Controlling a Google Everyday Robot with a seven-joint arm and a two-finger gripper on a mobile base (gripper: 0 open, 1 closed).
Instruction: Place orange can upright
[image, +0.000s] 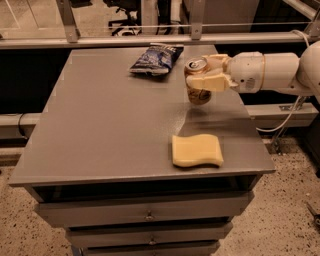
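Note:
The orange can (197, 94) is upright, silver top up, at the right side of the grey table (110, 125), with its base at or just above the surface. My gripper (204, 75) reaches in from the right on a white arm and is shut on the can, its pale fingers (207, 83) wrapped around the can's upper half.
A blue crinkled snack bag (156, 58) lies at the back of the table, left of the can. A yellow sponge (196, 150) lies near the front right edge. The table's right edge is close to the can. Drawers sit under the tabletop.

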